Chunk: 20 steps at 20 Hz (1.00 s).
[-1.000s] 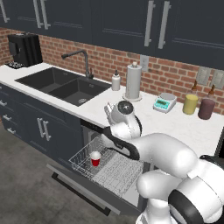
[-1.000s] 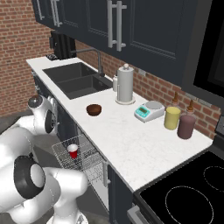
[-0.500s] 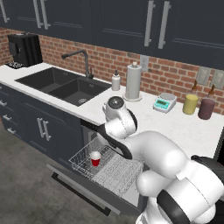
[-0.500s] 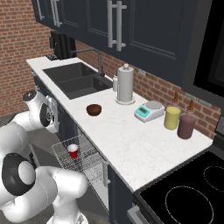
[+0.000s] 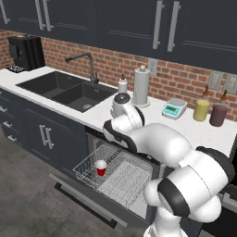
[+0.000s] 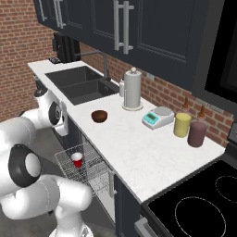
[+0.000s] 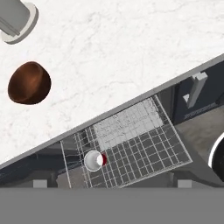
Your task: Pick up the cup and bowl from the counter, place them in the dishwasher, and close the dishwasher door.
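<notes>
Swinging up from the rack [image 5: 115, 172], where the cup [image 5: 101, 167] stands, my arm rises toward the bowl [image 7: 29, 82]; jaw state unclear. I'd centre over it, then descend.

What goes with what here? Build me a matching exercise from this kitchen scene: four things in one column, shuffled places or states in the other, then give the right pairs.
Things:
1. cup
2. bowl
3. dishwasher door
4. yellow jar

Places or states:
A. folded down, open
B. on the counter, beside the maroon jar
C. upright in the white wire rack
D. on the counter, near the paper towel roll

Pairs: 1-C, 2-D, 3-A, 4-B
</notes>
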Tool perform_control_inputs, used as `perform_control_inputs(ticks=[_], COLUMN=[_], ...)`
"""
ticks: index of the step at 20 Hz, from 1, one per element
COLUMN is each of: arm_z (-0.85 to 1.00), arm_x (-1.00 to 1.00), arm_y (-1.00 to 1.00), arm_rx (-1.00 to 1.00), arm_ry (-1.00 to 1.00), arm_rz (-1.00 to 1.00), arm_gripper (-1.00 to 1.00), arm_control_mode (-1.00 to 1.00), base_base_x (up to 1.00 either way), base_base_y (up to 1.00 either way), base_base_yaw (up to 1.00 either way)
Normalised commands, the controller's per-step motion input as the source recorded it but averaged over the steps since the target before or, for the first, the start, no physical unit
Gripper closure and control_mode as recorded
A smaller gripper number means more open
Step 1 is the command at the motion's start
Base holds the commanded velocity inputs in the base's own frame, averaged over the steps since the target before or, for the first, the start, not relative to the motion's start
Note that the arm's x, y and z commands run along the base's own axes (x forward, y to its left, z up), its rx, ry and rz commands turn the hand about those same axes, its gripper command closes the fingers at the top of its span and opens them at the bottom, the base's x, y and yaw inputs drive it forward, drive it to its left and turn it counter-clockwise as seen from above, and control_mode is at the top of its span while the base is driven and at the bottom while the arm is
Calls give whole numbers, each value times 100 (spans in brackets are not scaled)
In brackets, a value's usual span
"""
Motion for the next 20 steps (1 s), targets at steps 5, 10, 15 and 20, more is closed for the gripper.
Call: perform_control_inputs(ticks=[5,10,15,20], arm_z=[-2,-1,-5,-13], arm_x=[34,35,40,41], arm_y=[-4,-16,-17,-5], arm_rx=[-9,-4,0,0], arm_ry=[5,1,2,2], arm_rz=[0,0,0,0], arm_gripper=[-100,-100,-100,-100], arm_control_mode=[-100,-100,-100,-100], base_base_x=[0,0,0,0], base_base_y=[0,0,0,0], base_base_yaw=[0,0,0,0])
